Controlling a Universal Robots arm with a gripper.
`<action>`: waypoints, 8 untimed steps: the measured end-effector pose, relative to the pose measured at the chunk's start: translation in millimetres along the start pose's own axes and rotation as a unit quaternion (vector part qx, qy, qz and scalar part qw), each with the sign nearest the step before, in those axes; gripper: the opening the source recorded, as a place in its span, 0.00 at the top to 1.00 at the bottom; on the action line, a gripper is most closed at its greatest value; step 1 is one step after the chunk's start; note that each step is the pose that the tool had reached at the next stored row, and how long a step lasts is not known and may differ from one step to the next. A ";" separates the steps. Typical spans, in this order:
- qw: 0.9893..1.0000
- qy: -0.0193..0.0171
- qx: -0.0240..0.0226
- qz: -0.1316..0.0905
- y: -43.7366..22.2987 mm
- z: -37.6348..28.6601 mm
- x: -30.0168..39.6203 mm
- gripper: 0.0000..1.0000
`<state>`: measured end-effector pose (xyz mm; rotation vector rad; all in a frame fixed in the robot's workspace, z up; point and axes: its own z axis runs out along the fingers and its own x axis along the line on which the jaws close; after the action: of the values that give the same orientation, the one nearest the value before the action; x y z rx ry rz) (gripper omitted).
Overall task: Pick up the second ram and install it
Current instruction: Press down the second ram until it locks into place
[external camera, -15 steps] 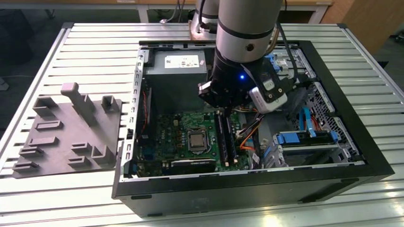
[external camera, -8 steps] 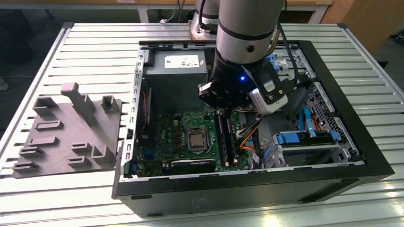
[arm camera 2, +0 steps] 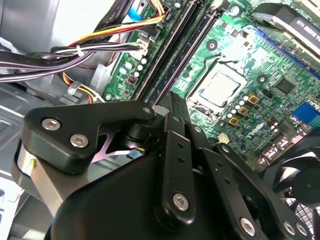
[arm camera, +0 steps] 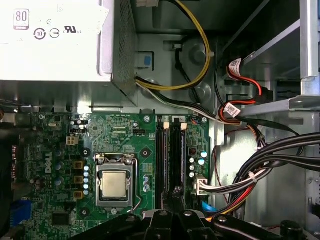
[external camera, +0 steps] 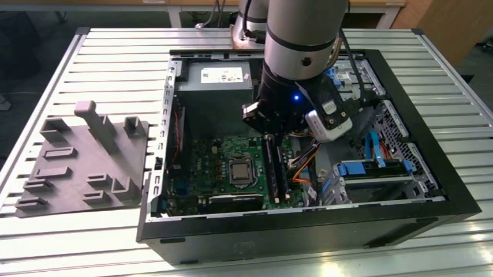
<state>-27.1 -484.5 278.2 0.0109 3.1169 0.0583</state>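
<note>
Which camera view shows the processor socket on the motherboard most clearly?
The first wrist view: the processor socket lies square to the camera, unobstructed, beside the memory slots. The second wrist view shows it tilted, beyond the end effector. The exterior view shows it small, near the arm.

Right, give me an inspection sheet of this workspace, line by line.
Surface: silver slatted metal table, carrying an open black computer case.
Job's things: the second ram cannot be told apart from the long black slot rails on the green motherboard.
Clutter: grey moulded holder tray on the table, at the exterior view's left of the case.
Grippers: black gripper low inside the case, over the slot rails.
Cables: bundled black, red and yellow wires beside the motherboard.
Surroundings: brown wooden panel beyond the table.
</note>
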 end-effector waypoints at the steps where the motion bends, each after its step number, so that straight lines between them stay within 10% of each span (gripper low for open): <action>1: 1.000 0.000 0.000 0.000 -0.4 0.0 0.0 0.89; 8: 1.000 0.000 0.000 0.000 -2.8 -0.1 0.0 0.89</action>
<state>-27.0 -487.3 278.2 0.0109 3.1169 0.0583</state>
